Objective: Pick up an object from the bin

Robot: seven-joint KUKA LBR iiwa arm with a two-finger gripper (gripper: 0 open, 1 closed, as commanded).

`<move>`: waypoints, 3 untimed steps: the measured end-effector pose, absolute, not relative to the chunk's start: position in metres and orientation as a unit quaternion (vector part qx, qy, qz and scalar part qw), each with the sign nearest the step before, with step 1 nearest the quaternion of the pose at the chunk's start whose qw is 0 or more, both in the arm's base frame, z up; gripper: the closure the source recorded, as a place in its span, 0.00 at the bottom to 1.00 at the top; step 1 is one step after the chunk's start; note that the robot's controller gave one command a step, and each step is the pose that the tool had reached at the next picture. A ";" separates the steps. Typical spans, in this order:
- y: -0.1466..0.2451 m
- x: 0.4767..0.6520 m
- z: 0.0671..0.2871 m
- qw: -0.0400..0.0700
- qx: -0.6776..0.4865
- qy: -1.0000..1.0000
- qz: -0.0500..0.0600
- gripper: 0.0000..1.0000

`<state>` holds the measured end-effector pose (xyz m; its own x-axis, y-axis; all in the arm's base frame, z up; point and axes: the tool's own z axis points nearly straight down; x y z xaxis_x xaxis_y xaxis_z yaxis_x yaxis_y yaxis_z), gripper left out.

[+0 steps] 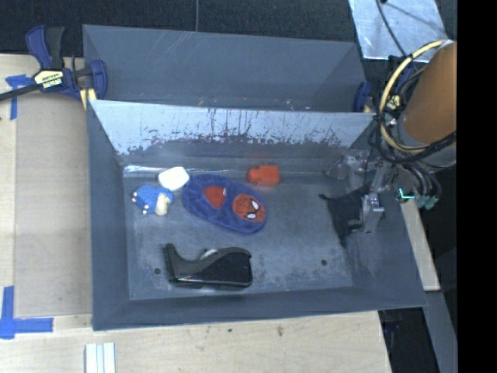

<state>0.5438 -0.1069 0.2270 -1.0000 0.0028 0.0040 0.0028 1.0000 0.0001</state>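
Jaws: released or clenched, cannot tell. Gripper (363, 208) low by right wall, over bare floor of bin (303, 243), well apart from everything. Nearest candidates mid-bin: orange block (265, 176), blue Spider-Man slipper (225, 202). Probably nothing chosen yet.

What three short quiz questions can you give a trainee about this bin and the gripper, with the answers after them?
1. True or false: the gripper is at the right side of the bin, above bare floor.
2. Where does the black object lie? A. by the front wall; B. by the back wall; C. under the gripper.
3. Fill the gap: the small block near the back wall is ____ in colour.
Key: 1 true; 2 A; 3 orange.
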 end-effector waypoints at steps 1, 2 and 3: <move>-0.155 0.591 0.066 0.001 0.034 -0.999 0.000 0.00; -0.127 0.537 0.101 -0.001 0.369 -0.930 0.000 0.00; -0.151 0.587 0.100 -0.003 0.552 -0.834 -0.007 0.00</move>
<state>0.5872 -0.1505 0.1003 -0.3914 -0.9201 -0.0125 -0.9202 0.3913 0.0077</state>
